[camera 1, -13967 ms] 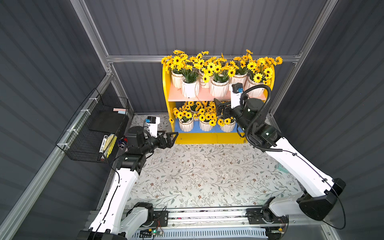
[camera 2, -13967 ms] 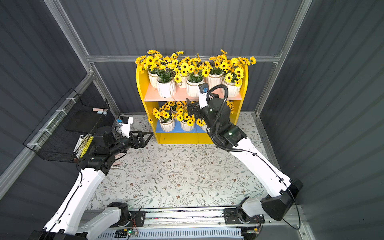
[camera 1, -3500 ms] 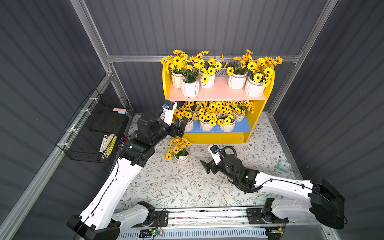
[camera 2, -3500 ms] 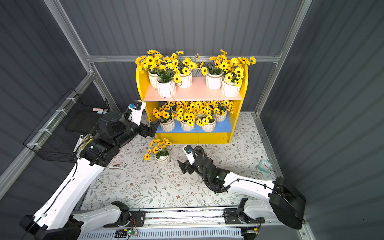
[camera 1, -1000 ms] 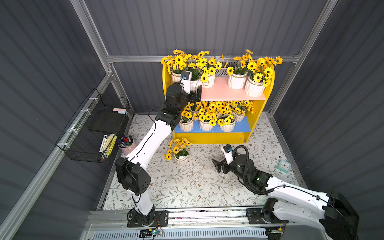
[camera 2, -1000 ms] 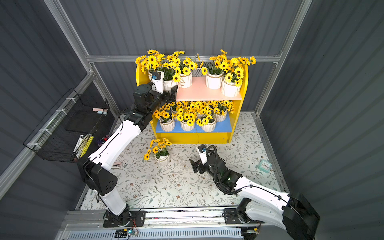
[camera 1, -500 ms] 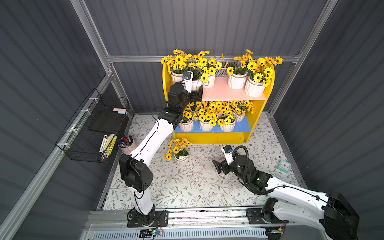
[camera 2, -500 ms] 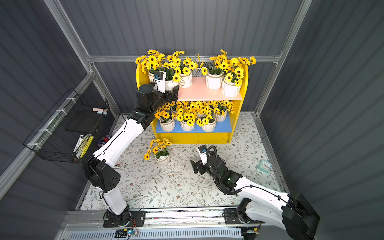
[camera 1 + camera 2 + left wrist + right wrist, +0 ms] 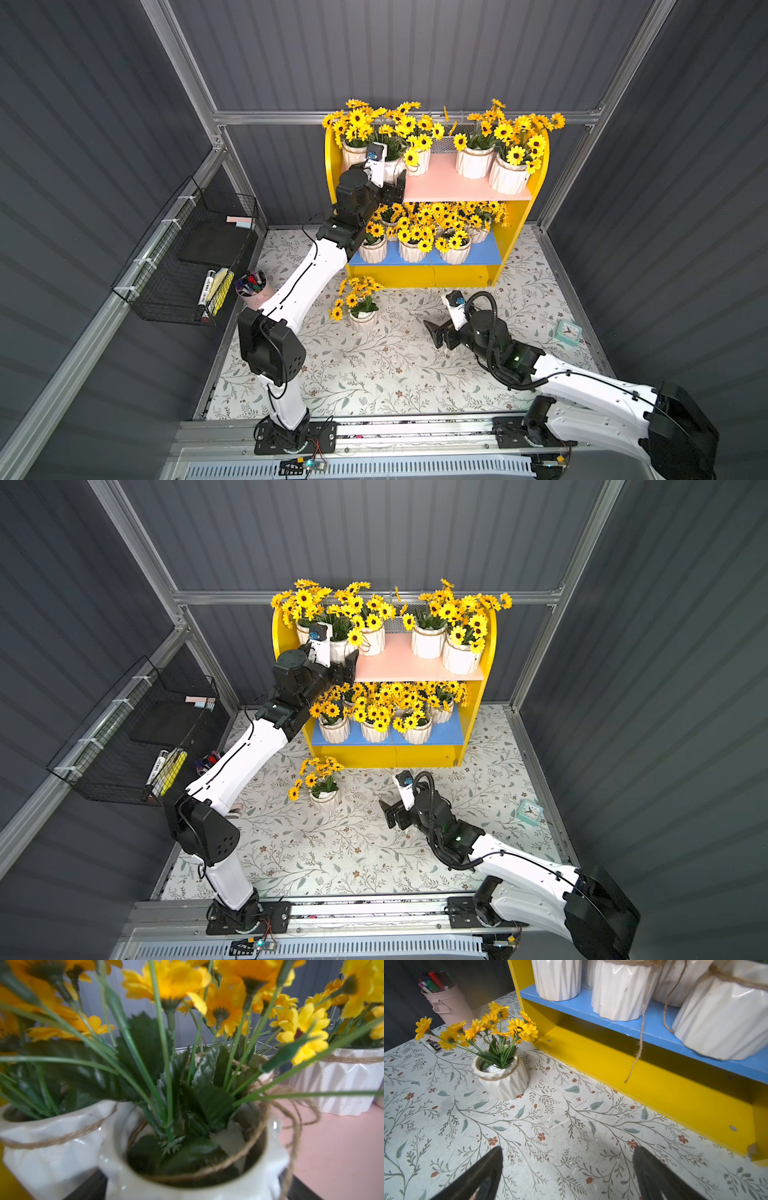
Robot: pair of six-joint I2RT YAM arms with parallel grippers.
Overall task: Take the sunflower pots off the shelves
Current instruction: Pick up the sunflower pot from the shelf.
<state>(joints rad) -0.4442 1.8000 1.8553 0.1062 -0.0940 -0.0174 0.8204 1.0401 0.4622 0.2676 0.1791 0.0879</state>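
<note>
My left jaws flanked a sunflower pot (image 9: 340, 650), upper centre, grip unclear; my right jaws gaped above the bench (image 9: 374, 365), lower right.

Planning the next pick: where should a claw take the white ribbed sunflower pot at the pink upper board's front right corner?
Grip the white ribbed pot across its body, below the twine, coming level from the front. Blooms spread over its top, and the yellow side panel stands close on its right, so the front is probably clearest.
</note>
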